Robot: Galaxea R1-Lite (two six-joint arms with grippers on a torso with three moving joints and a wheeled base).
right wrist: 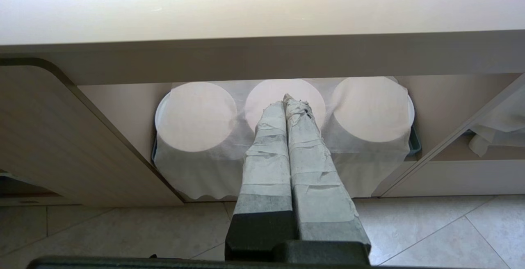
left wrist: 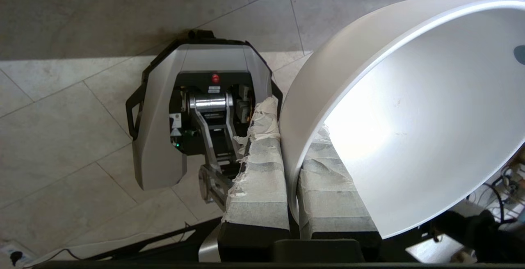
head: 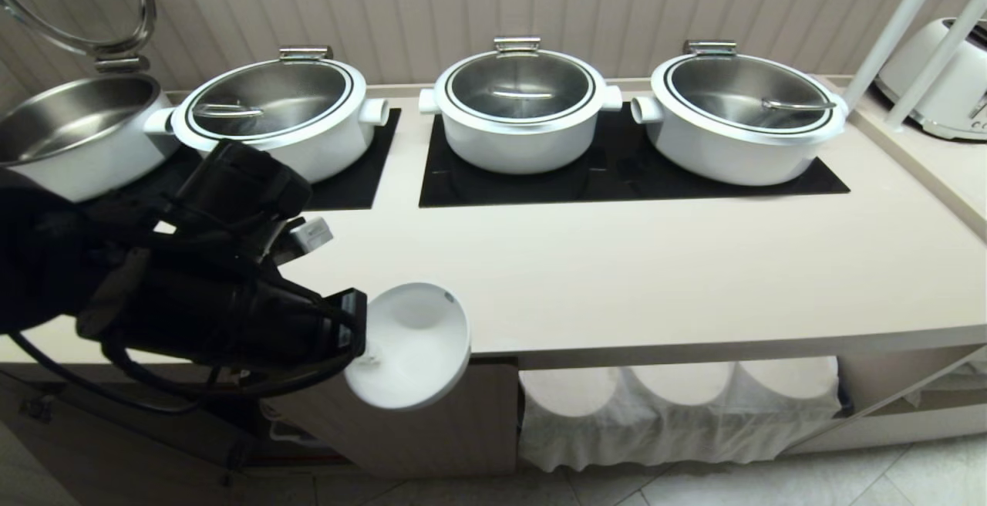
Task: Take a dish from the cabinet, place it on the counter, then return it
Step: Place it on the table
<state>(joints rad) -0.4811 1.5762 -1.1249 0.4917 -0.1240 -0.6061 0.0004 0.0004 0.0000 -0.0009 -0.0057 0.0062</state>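
The left gripper [left wrist: 293, 170] is clamped on the rim of the dish [head: 412, 344]: one tape-wrapped finger [left wrist: 258, 178] lies against the outer wall and the other against the inner wall, with the rim pinched between them. The dish [left wrist: 410, 129] is a plain white bowl carrying a small dark speck near its rim. In the head view it is held clear of any surface, tilted with its opening facing upward and toward the camera, just off the front edge of the counter [head: 617, 274] and in front of an open flat door of the cabinet [head: 432, 421]. The left arm enters from the left side of the head view.

The right gripper [right wrist: 289, 101] hangs low, its two taped fingers pressed together and holding nothing, pointing at a niche draped in white cloth [right wrist: 197, 166] beneath the counter.

On the counter stand four white pots [head: 520, 116] on black inset panels [head: 617, 178]; three have glass lids down, and the leftmost lid is raised.
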